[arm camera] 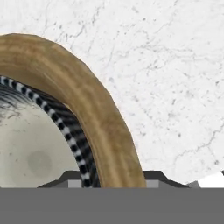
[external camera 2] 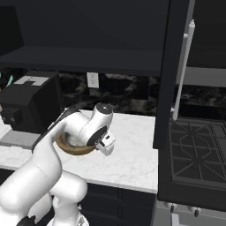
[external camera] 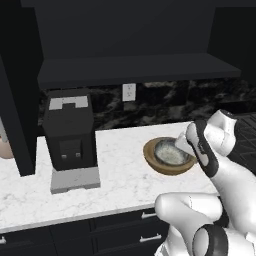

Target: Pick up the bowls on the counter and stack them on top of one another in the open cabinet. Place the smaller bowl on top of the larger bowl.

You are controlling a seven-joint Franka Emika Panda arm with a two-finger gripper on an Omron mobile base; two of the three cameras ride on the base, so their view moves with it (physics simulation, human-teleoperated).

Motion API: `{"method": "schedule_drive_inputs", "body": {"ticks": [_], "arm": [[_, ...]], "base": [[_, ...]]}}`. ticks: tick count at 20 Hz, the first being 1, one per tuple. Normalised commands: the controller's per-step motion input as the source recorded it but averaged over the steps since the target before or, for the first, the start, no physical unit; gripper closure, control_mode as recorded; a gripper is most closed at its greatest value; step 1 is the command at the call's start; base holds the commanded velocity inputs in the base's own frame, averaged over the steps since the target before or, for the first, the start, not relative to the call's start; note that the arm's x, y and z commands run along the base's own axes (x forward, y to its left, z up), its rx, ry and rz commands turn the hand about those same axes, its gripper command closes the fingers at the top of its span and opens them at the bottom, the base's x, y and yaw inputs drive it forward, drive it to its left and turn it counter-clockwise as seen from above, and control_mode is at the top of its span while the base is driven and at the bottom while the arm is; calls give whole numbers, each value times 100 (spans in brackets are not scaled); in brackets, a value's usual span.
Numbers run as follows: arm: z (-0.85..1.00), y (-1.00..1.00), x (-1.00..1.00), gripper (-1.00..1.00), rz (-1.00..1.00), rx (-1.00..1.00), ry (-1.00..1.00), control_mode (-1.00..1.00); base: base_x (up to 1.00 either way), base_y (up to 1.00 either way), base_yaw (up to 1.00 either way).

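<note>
The larger bowl [external camera: 152,159] is wooden and sits on the white counter [external camera: 125,145], right of centre. The smaller bowl [external camera: 167,152], grey with a pale inside, rests in it. My gripper [arm camera: 111,177] is down at the bowls' right rim. In the hand view its two dark fingertips [arm camera: 70,178] straddle the thick wooden rim [arm camera: 87,96] and the striped rim of the grey bowl [arm camera: 30,148], touching both sides. The arm hides most of the larger bowl [external camera 2: 73,149] in the right base view. The open cabinet [external camera: 125,70] with its dark shelf board hangs above.
A black coffee machine [external camera: 70,135] stands on the counter at the left. A wall outlet [external camera: 129,92] is behind the bowls. The cabinet's open door [external camera 2: 170,75] hangs to the right, beside a stove top [external camera 2: 194,154]. Dark drawers [external camera: 125,230] run under the counter.
</note>
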Motion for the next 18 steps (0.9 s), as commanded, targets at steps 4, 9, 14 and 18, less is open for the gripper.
{"method": "schedule_drive_inputs", "body": {"ticks": [4,9,14,18], "arm": [[42,21,-36,100,-48,0,0,-100],[52,12,-35,100,-49,0,0,-100],[60,4,-44,100,-46,0,-1,-100],[72,2,-52,100,-41,0,-1,-100]], "base": [[0,0,0],[0,0,0],[0,0,0],[0,0,0]]}}
